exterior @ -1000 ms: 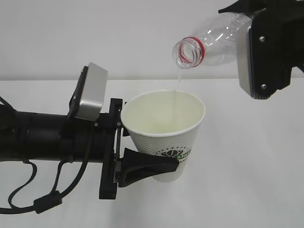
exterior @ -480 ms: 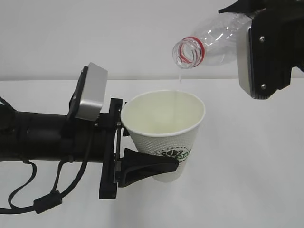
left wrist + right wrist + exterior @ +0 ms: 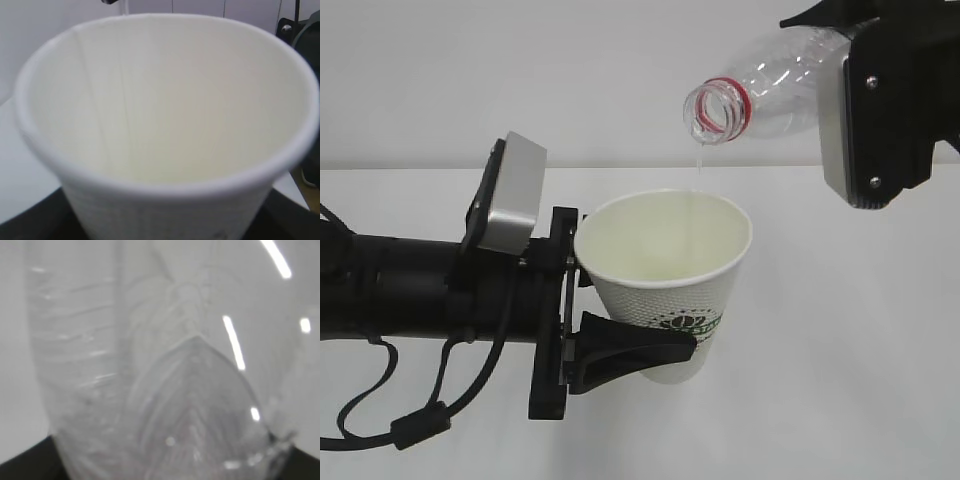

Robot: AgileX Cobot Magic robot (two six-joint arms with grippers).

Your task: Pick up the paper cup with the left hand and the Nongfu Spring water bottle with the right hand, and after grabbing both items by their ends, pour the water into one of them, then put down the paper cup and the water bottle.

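Note:
The white paper cup (image 3: 665,280) with a green logo is upright in the air, and my left gripper (image 3: 660,352) is shut on its lower part, one black finger (image 3: 630,352) across the front. Above and to the right, the clear Nongfu Spring water bottle (image 3: 770,90) is tipped, its open red-ringed mouth over the cup's rim. My right gripper (image 3: 880,95) is shut on the bottle's far end. A short thread of water (image 3: 698,155) hangs from the mouth. The cup (image 3: 165,125) fills the left wrist view and the bottle (image 3: 165,370) fills the right wrist view. The label is hidden.
A white table (image 3: 840,350) lies under both arms, with a pale wall behind it. Black cables (image 3: 410,425) loop under the left arm. Dark equipment (image 3: 307,35) shows at the right edge of the left wrist view.
The stream of water that ran from the bottle's mouth down into the cup has shrunk to a short drip at the mouth. Neither arm has moved.

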